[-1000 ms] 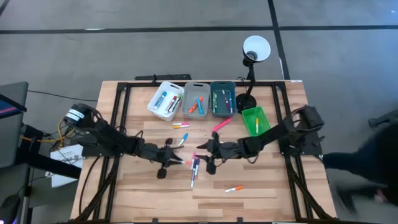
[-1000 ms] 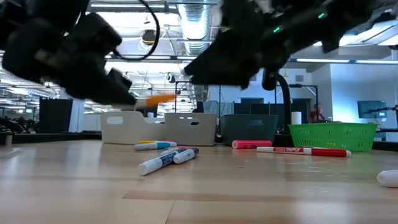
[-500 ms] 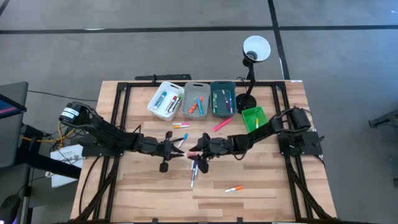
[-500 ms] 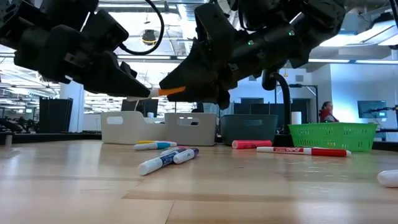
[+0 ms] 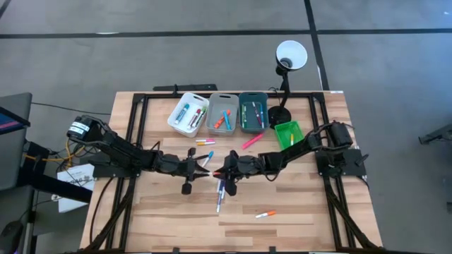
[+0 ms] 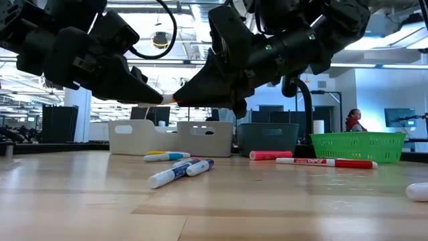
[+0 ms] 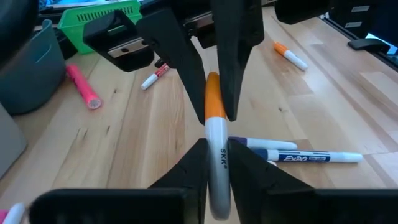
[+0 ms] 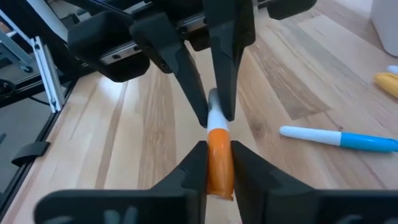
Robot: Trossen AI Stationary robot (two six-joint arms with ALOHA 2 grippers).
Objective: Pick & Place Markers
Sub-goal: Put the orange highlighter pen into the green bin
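One marker with a white barrel and an orange cap [image 7: 213, 106] hangs in the air above the table's middle. My left gripper [image 5: 205, 171] comes from the table's left and is shut on its barrel. My right gripper [image 5: 219, 173] comes from the right and is shut on its cap; the two sets of fingertips almost meet. In the low view only a short white and orange piece of the marker [image 6: 170, 99] shows between them. Other markers lie flat on the wood below, among them a purple and blue pair [image 5: 220, 195]. My left gripper pinches the white barrel [image 7: 217, 155] between its two fingers [image 7: 186, 174]. The fingers come from the table's left, slanting a little downward, and lie along the marker. The marker is about level and clear of the table. My right gripper pinches the orange cap [image 8: 219, 152] between its two fingers [image 8: 249, 169]. They come from the table's right, slanting a little downward, along the marker. The white barrel [image 8: 216, 117] sticks out ahead into the other gripper.
White [image 5: 189, 113], grey [image 5: 223, 113] and teal [image 5: 253, 111] bins with markers stand at the far edge, a green bin [image 5: 288, 134] to their right beside a lamp [image 5: 286, 63]. Loose markers: pink [image 5: 251, 141], yellow [image 5: 205, 142], orange [image 5: 265, 213].
My right gripper has gone toward the table's left, up to the marker in my left gripper, rolled somewhat, and shut on the orange cap. My left gripper has kept its hold on the barrel. The marker stays level in the air.
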